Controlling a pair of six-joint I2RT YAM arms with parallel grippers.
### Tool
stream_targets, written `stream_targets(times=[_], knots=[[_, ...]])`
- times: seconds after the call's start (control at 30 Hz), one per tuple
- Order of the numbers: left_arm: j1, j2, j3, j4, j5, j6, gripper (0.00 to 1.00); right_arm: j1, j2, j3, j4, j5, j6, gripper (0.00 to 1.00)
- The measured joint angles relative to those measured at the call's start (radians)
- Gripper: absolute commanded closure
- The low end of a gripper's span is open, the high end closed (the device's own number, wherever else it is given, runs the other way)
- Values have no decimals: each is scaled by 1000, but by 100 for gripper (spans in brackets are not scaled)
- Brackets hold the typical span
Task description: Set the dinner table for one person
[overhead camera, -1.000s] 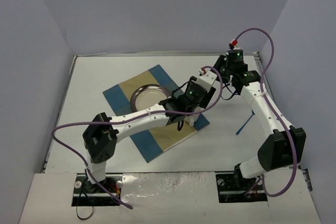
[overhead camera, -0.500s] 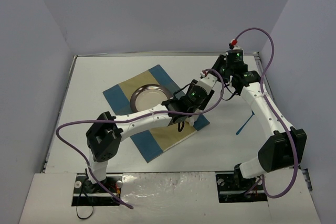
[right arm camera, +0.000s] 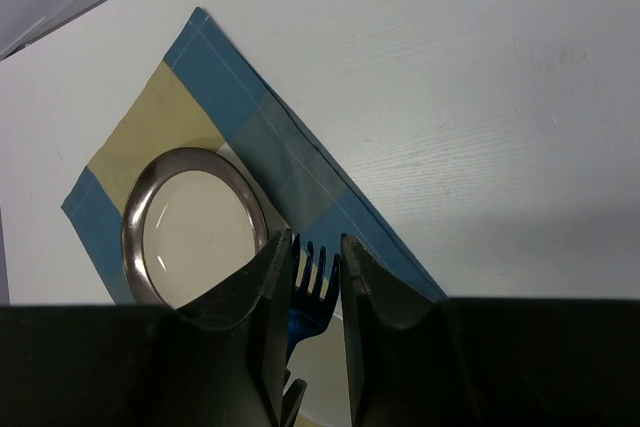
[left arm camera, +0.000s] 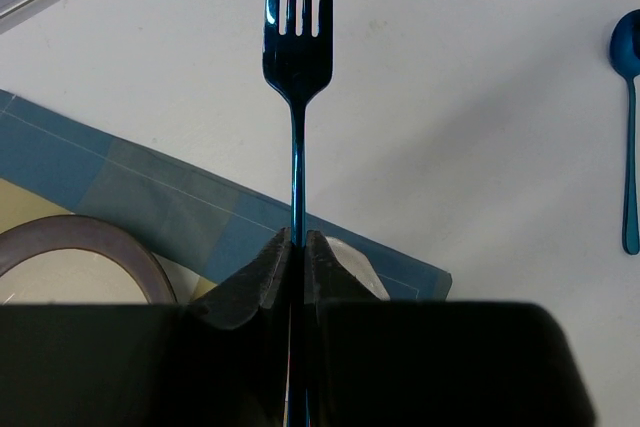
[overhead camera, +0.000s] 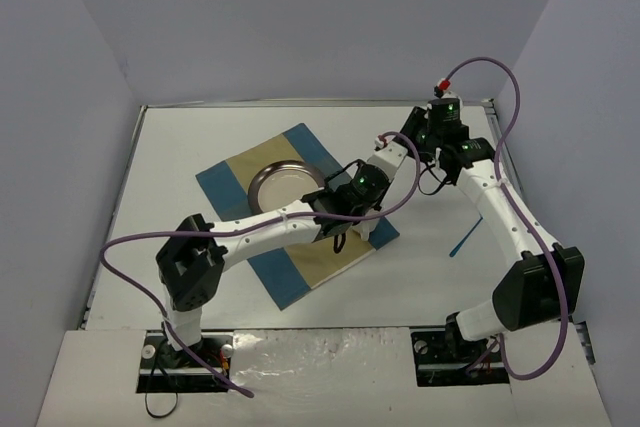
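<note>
We see the left claw (left arm camera: 297, 247) clamped on the handle of the blue fork (left arm camera: 296, 57), and the right claw (right arm camera: 317, 247) pinching its tines. Below, a metal-rimmed plate (right arm camera: 135, 217) rests on the striped mat (right arm camera: 215, 77), which lies on the white tabletop (right arm camera: 450, 67). The left wrist view adds a blue spoon (left arm camera: 630, 147) lying on the tabletop, apart from the mat.

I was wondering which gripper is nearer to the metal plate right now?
Left. The left gripper holds the fork by its handle over the mat beside the plate; the right gripper holds its tines, farther away.
</note>
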Motion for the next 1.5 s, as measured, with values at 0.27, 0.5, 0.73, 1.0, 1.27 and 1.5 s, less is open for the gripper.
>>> stream_targets(times=[0.27,0.5,0.73,1.0,1.27,1.5], knots=[[63,-146,-160,20,46,25,100,4,-35,-4,-2,11,-21,15],[199,-340,-299,4,137,68,100,-5,-81,-2,-4,1,-28,1],[431,-481,-393,-84,307,211,100,-10,-184,-3,-5,-22,-77,0],[707,-453,-388,-168,522,494,100,-10,-356,-106,15,-45,-160,1],[813,-187,-235,-184,693,682,100,-9,-426,-212,25,-85,-213,1],[867,2,-130,-177,750,740,100,-9,-467,-245,43,-116,-256,1]])
